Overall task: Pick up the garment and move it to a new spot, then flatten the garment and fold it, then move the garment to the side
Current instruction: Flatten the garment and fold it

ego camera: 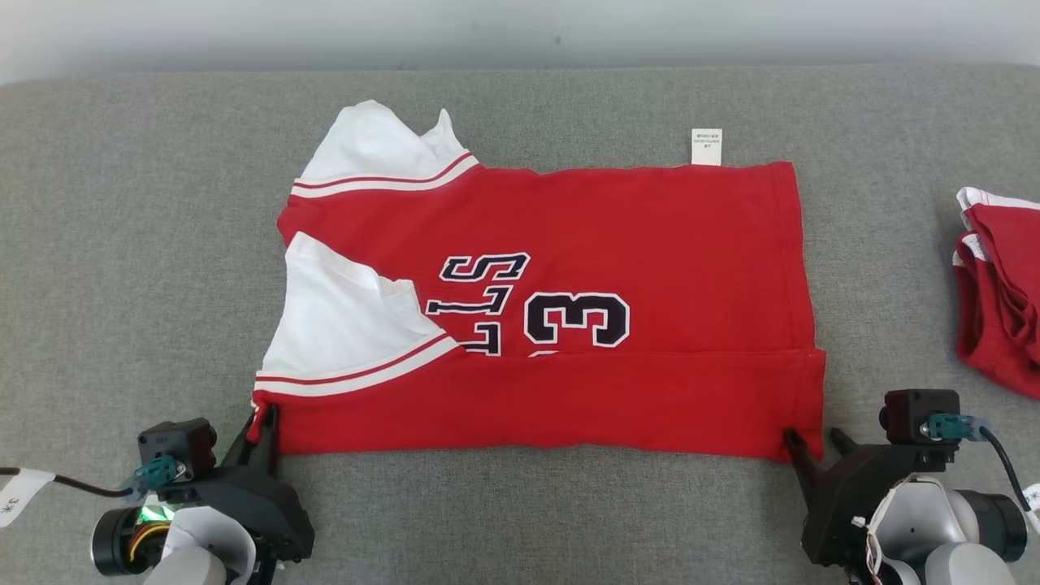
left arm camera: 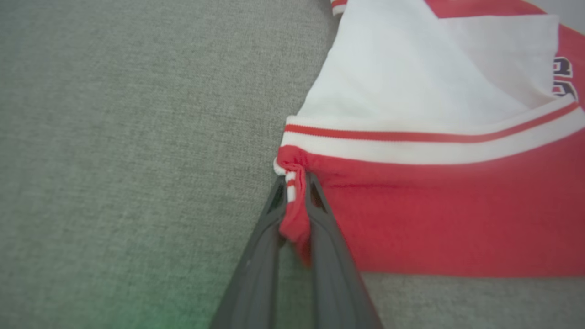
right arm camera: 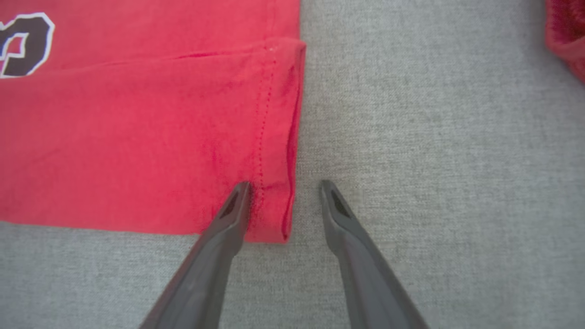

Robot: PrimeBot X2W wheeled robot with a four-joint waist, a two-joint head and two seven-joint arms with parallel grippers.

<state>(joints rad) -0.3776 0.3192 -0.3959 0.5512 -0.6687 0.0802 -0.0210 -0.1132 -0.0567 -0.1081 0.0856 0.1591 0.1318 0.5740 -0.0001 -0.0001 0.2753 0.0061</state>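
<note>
Left claw (ego camera: 266, 418) is pinching the lower-left corner of the garment (ego camera: 617, 219), which is lying mid-frame on the table (ego camera: 122, 203). Right claw (ego camera: 812, 439) is straddling the lower-right corner, wide apart. Folding seems to be starting; the right needs closing first.

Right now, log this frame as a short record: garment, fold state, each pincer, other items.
garment: red and white fabric jersey with dark number 3, flat on grey cloth-covered surface
fold: near strip turned over the lettering
left pincer: shut on jersey's near sleeve-side corner
right pincer: open, straddling near hem corner
other: second red garment, bunched at right edge
</note>
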